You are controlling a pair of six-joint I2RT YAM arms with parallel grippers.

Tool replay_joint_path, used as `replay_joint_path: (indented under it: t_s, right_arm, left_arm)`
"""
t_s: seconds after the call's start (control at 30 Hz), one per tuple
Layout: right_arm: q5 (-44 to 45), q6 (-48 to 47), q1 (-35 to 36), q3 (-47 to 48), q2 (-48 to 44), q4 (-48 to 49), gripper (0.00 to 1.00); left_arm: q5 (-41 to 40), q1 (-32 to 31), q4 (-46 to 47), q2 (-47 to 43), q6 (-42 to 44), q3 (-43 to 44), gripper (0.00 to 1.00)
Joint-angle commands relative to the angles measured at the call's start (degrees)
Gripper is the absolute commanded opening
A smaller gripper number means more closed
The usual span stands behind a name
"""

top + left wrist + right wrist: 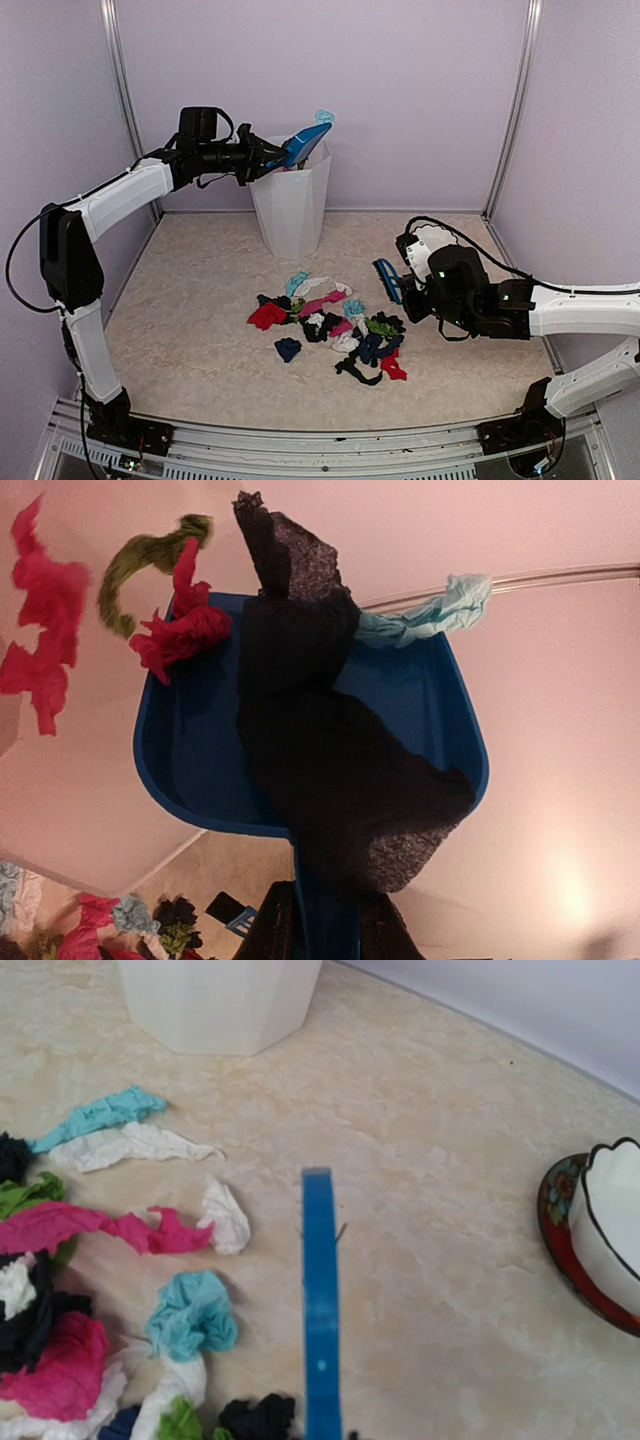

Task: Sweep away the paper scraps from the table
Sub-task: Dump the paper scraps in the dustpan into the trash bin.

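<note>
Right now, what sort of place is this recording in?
Probably a lab test booth, not a home: plain lilac wall panels and metal posts enclose the table, the left arm and right arm are bolted at its front edge, and the paper scraps lie heaped near a white bin.

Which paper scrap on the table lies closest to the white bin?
The long teal scrap at the far side; the white strip beside it and the rest lie farther off.

We find the dustpan (305,145) just ahead of the left end effector (262,158), above the bin (290,205), with some paper scraps (330,740) in it. On the tabletop (200,300) more scraps lie left of the right end effector (408,290), the brush (387,280) just ahead of it and the bowl (610,1230) to its right.
</note>
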Motion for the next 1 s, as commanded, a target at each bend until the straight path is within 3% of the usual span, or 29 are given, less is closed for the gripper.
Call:
replay_joint_path:
  t_s: [0.0,0.63,0.97]
  right_arm:
    - [0.4,1.0,-0.5,0.5,0.9,1.4,0.00]
    - [-1.1,2.8,-0.6,1.8,0.3,0.7,0.00]
    - [-0.7,2.5,-0.5,1.7,-0.1,0.5,0.00]
  left_arm:
    - [4.7,0.2,12.4,2.1,-10.6,-1.2,0.00]
    - [-0.1,1.4,47.9,-1.7,-35.2,-15.8,0.00]
    - [3.0,1.5,41.8,-7.6,-24.8,-16.2,0.00]
